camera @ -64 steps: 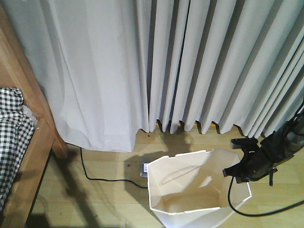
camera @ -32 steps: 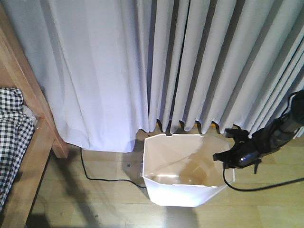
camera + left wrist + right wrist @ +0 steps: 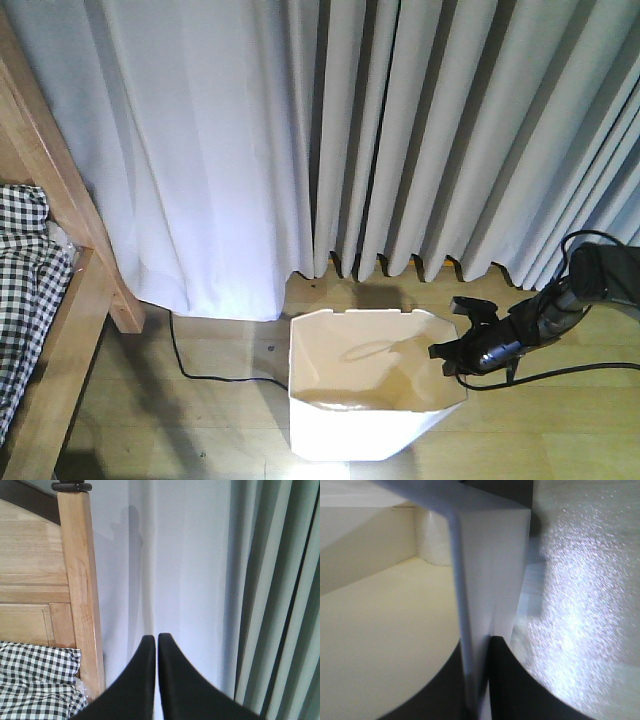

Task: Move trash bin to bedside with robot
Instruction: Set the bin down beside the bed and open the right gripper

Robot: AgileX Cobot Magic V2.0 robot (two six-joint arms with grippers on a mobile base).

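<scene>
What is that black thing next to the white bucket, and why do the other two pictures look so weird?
That black thing is a robot arm's right gripper, like a hand with two fingers. It pinches the wall of the white bin, which it is lowering to the wooden floor by the curtain. The big picture comes from a camera set apart from the robot. The other two come from cameras on its wrists. One shows the bin wall squeezed between the fingers. The other shows the left gripper, shut and holding nothing, facing the bed.
</scene>
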